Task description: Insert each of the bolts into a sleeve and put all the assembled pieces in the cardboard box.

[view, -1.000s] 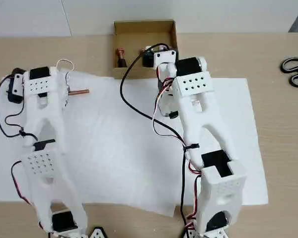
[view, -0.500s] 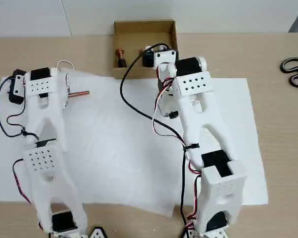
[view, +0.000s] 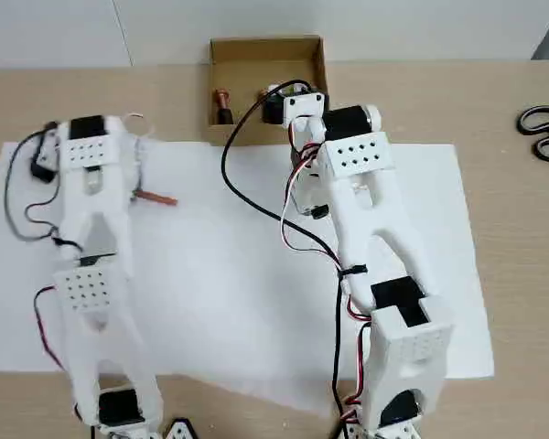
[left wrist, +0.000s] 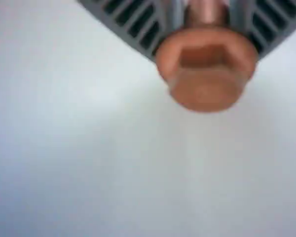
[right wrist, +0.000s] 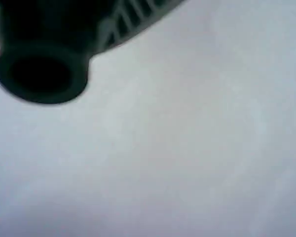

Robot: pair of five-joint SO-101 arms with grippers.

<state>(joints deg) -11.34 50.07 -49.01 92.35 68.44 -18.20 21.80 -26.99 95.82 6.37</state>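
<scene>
copper bolt (left wrist: 205, 74) sits clamped in the left gripper (left wrist: 205, 12), its socket head turned toward the wrist camera and the ribbed grey jaws shut on it just behind that head. from above, its shank pokes out sideways from the left arm toward the right one, low over the white sheet (view: 210, 274). the right gripper (right wrist: 44, 29) is closed on a black sleeve (right wrist: 39, 74), open bore facing its camera, over the sheet too. i'd say each arm holds its part by one end so the free ends can meet, bolt tip into sleeve mouth. the two parts look well apart, so the mating isn't done yet. behind them the cardboard box (view: 265, 46) holds one assembled piece (view: 221, 102). there may be a second beside the right arm's motor, but i can't tell.
</scene>
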